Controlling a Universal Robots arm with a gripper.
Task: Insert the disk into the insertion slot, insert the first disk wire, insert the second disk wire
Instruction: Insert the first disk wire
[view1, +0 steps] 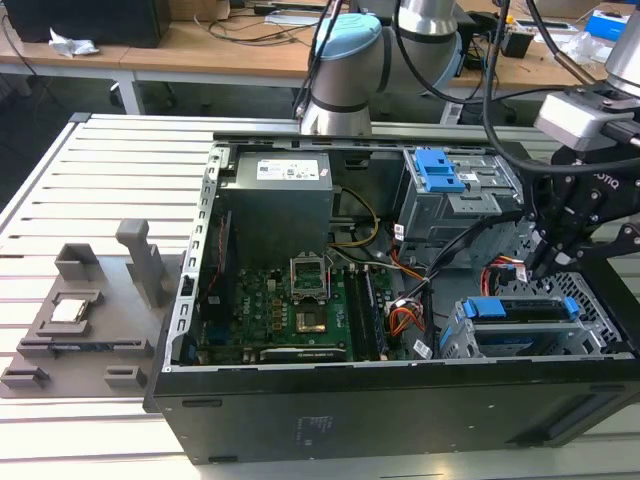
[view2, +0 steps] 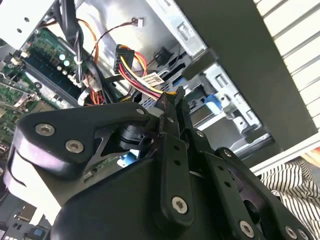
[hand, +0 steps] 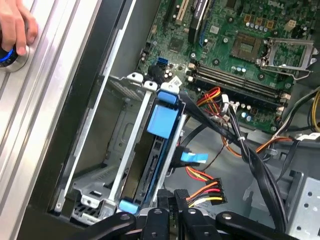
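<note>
**Grey insertion slot filled; wiring step in hand**

The black computer case lies open on the slatted bench. Its one slot already holds the one disk, so the first-wire step seems in hand. The pincer, clenched on the power plug's wires, hovers beside two loose connectors: one black power plug, one blue data plug. Seating either calls for squaring it to the disk's socket.

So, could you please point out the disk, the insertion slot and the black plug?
the disk (hand: 160, 122), first wrist view, blue carrier tab.
the insertion slot (hand: 131, 145), first wrist view, grey side rail.
the black plug (hand: 220, 191), first wrist view, its body.
</note>
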